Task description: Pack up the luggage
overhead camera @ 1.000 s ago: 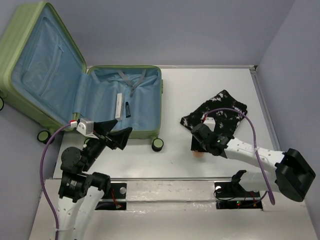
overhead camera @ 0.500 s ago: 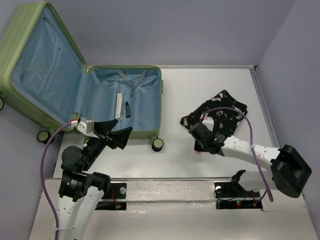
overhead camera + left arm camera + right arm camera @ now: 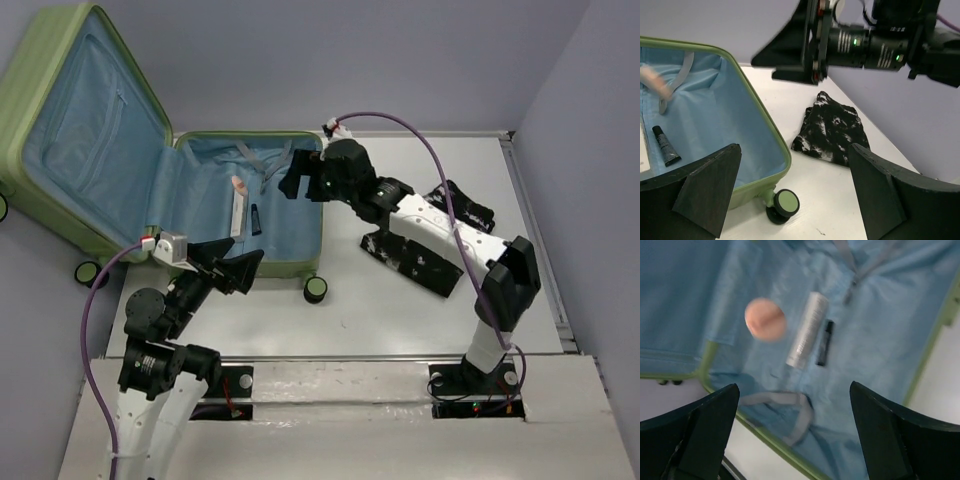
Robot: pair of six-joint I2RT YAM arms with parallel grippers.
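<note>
Luggage (image 3: 200,190) lay open at the table's (image 3: 400,320) far left corner, lid leaning back. I read the right jaws as spread and empty above its blue lining, over a blurred peach lump (image 3: 765,319), a white tube (image 3: 807,330) and a small black tube (image 3: 824,342). Left jaws parted, empty, near the front rim

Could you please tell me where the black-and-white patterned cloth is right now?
In the top view, the cloth lies on the white table, right of the open luggage and partly beneath the right arm.
</note>
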